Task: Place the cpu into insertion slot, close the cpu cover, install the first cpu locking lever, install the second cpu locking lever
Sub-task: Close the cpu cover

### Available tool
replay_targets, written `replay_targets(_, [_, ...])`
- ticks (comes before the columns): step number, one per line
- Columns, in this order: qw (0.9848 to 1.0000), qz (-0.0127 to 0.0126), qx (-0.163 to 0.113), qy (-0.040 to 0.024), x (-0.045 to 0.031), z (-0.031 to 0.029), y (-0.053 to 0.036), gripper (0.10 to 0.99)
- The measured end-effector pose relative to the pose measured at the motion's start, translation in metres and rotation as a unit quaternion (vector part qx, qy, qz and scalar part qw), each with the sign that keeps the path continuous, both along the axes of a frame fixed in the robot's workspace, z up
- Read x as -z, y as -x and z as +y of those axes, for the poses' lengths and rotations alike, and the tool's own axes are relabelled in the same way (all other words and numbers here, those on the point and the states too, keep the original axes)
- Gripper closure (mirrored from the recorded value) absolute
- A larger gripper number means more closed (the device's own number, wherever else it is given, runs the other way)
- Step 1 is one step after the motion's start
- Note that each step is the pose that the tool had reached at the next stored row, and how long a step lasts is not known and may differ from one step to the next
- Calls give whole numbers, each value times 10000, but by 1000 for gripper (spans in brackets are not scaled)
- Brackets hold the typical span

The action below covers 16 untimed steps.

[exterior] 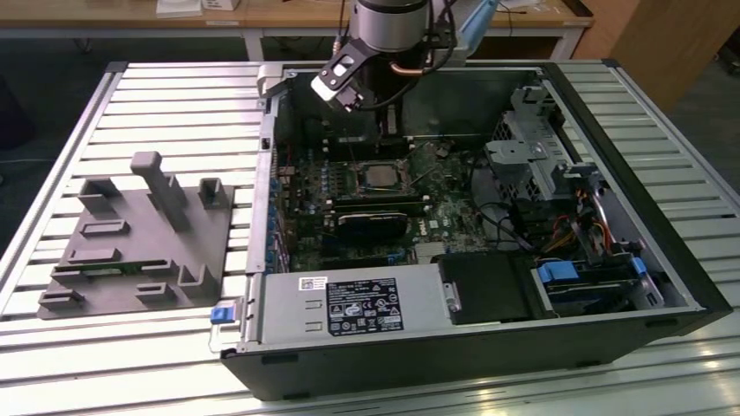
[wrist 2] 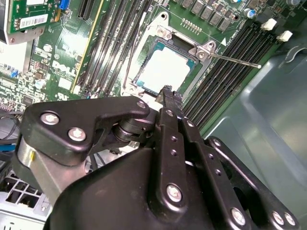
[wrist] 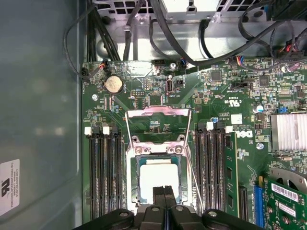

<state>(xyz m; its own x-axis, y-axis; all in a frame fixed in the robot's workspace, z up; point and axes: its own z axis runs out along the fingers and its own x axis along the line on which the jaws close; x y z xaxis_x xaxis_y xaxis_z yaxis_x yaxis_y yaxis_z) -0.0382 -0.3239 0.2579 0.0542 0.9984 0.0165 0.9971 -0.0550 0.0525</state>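
The cpu (wrist: 158,178) lies flat in the insertion slot (wrist: 135,179), its pale square face up; it also appears in the second wrist view (wrist 2: 165,69) and in the exterior view (exterior: 379,176). The cpu cover (wrist: 157,112) is swung open and rests on the board beyond the socket's hinge. Two thin wire locking levers (wrist: 191,160) (wrist 2: 235,60) stand unlatched beside the socket. My gripper (wrist: 164,190) (wrist 2: 168,91) hangs just above the cpu's edge, fingers pressed together and holding nothing. The arm (exterior: 387,35) reaches into the open computer case from the back.
Long black memory slots (wrist: 103,177) flank the socket on both sides. A black graphics card (exterior: 370,227) lies just in front of it, a drive cage (exterior: 526,160) and cables (exterior: 578,230) to the exterior view's right. A grey fixture (exterior: 139,238) sits on the table, exterior view's left.
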Motion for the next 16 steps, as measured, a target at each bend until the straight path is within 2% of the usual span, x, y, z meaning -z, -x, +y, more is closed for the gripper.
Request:
replay_targets(12, [10000,-2,0,-2,-108,0,0,980])
replay_targets(16, [10000,-2,0,-3,-114,1,0,980])
